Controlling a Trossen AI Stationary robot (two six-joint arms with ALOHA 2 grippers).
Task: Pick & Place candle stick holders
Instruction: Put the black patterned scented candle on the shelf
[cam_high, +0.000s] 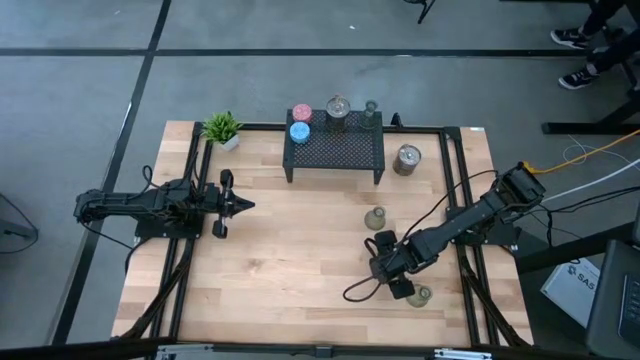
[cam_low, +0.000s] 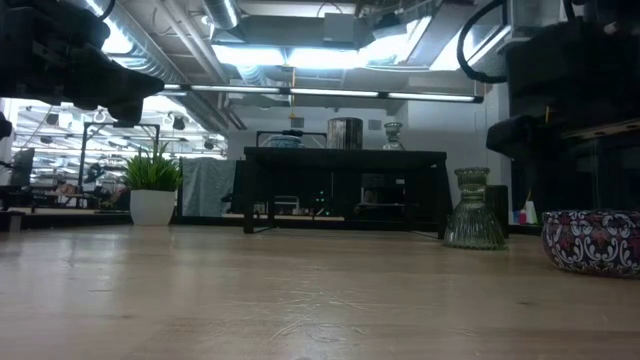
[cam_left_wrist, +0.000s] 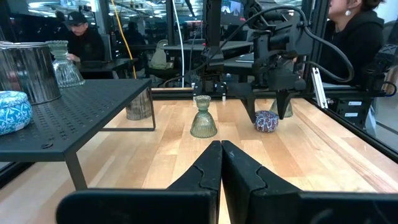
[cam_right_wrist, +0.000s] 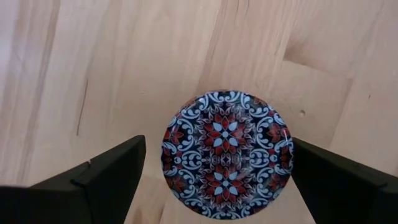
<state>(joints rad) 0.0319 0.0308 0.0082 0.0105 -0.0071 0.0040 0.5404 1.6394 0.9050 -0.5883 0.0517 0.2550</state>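
Observation:
A round dark-blue holder with a red and white flower pattern (cam_right_wrist: 225, 154) rests on its base on the wooden table, near the right side. My right gripper (cam_right_wrist: 217, 158) hangs over it, pointing down and open, one finger on each side of it. In the high view the gripper (cam_high: 388, 265) hides this holder. An olive glass holder (cam_high: 375, 218) stands a little farther back. Another holder (cam_high: 420, 296) sits by the near right edge. My left gripper (cam_high: 245, 206) waits at the table's left, shut and level.
A black mesh rack (cam_high: 335, 150) at the far middle carries a pink holder (cam_high: 302, 113), a light blue one (cam_high: 299, 131), a silver one (cam_high: 337, 112) and a glass one (cam_high: 370, 112). A silver holder (cam_high: 407, 160) stands right of it. A potted plant (cam_high: 222, 128) stands far left.

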